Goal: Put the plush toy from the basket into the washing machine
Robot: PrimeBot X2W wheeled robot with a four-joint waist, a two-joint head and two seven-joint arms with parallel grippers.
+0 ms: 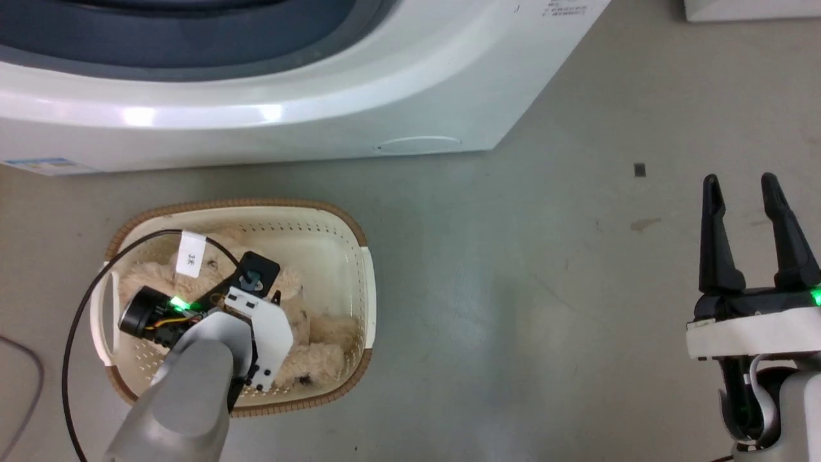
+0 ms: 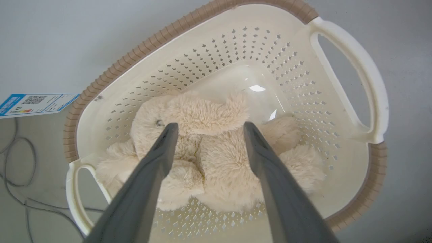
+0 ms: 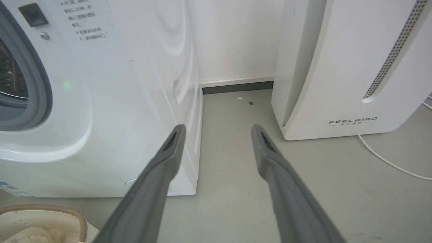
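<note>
A: What is in the basket?
B: The toy, cream and shaggy. It lies curled on the bottom, toward one end. The basket stands on the floor just in front of the washer.
A: And the washer?
B: The right wrist view shows its grey gasket and a slice of steel drum at the left edge. I cannot tell what the drum holds.
A: The left gripper?
B: Its fingers are spread wide and hold nothing. They hover above a furry lump of the toy, tips short of the fur.
A: Its arm?
B: It reaches over the basket, wrist bent down toward it.
A: The right gripper?
B: Parted and empty, level over bare floor, well apart from the basket. It points at the gap between the washer and a white appliance.
</note>
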